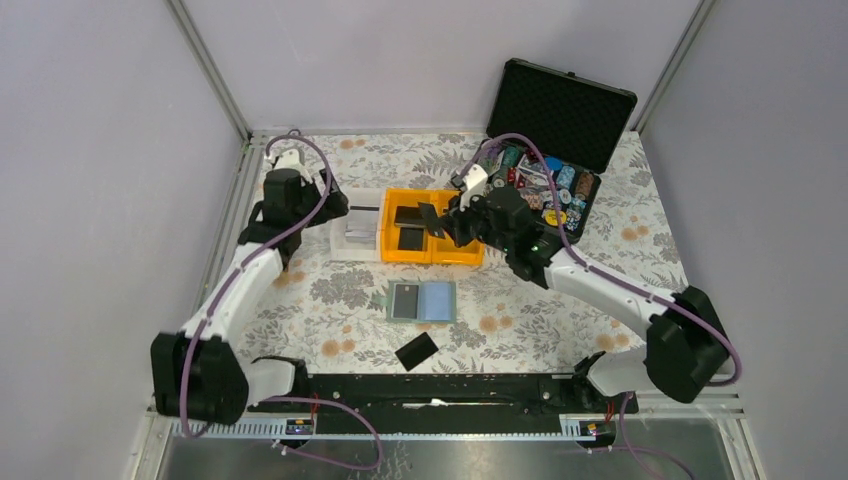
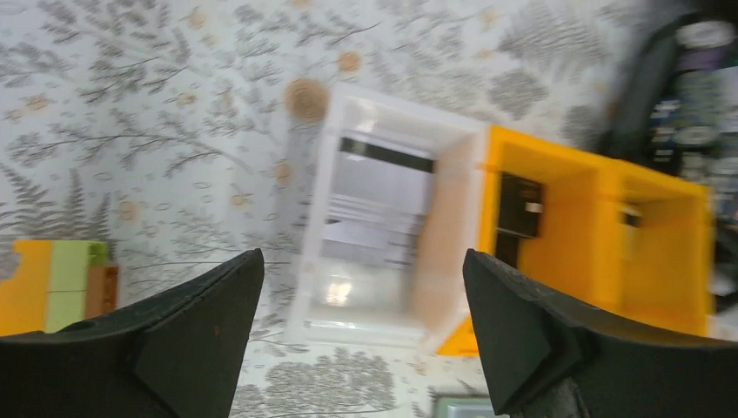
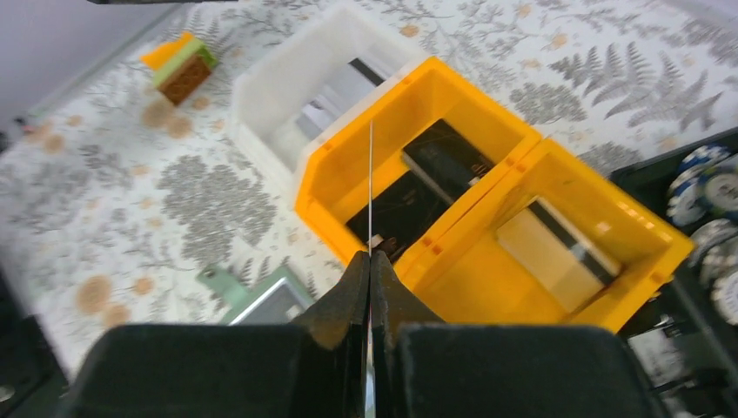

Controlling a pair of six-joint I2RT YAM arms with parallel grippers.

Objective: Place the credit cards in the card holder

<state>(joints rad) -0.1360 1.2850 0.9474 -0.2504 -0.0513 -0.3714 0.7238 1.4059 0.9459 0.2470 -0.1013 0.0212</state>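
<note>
Card (image 3: 370, 183) in right hand (image 3: 370, 259), face unseen

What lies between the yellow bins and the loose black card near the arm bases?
The open card holder lies flat between the yellow bins and the loose black card, touching neither; the top external view shows it.

Two yellow bins (image 1: 410, 258), one white bin (image 1: 350, 252), one card holder (image 1: 436, 300).

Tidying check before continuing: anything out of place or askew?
One black credit card lies loose and skewed on the table, between the open card holder and the arm bases, outside any bin or pocket. Nothing looks spilled or damaged.
</note>
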